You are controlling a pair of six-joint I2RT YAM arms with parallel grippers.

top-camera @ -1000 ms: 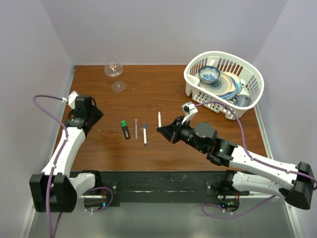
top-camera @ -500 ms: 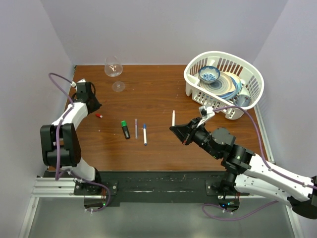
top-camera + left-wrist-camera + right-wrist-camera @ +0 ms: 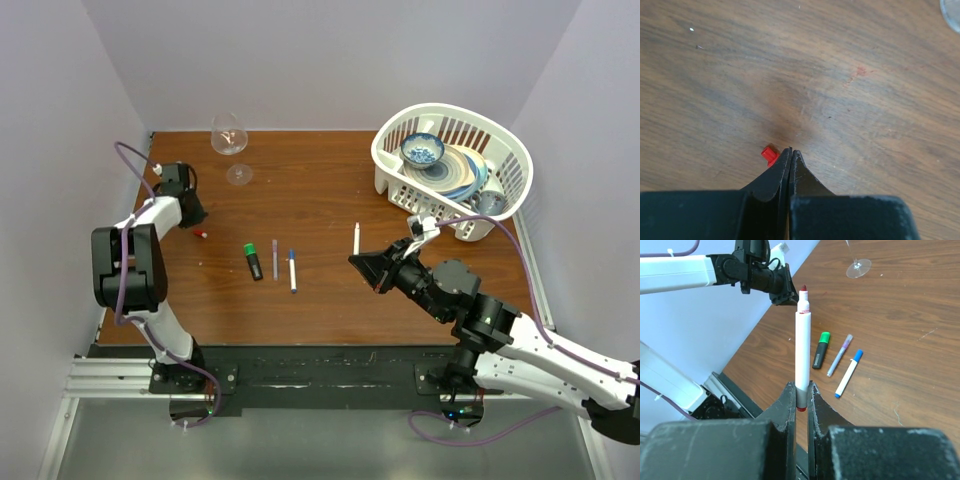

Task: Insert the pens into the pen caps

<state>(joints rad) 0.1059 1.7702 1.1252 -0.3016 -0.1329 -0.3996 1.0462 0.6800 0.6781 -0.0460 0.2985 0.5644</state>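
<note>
Slim white pen (image 3: 802,340) pinched in right tool (image 3: 801,388).

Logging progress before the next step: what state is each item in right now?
white pen: uncapped, held upright by shut right gripper
red cap: loose on table, beside left gripper
left gripper: shut, empty
black marker: lying flat, green cap on
blue-capped pen: lying flat
purple-grey pen: lying flat
wine glass: upright

Jaws grip a white red-tipped pen (image 3: 802,350) upright at frame centre. Right of it lie a green-capped marker (image 3: 821,351), grey pen (image 3: 839,355), blue-capped pen (image 3: 849,373).
</note>
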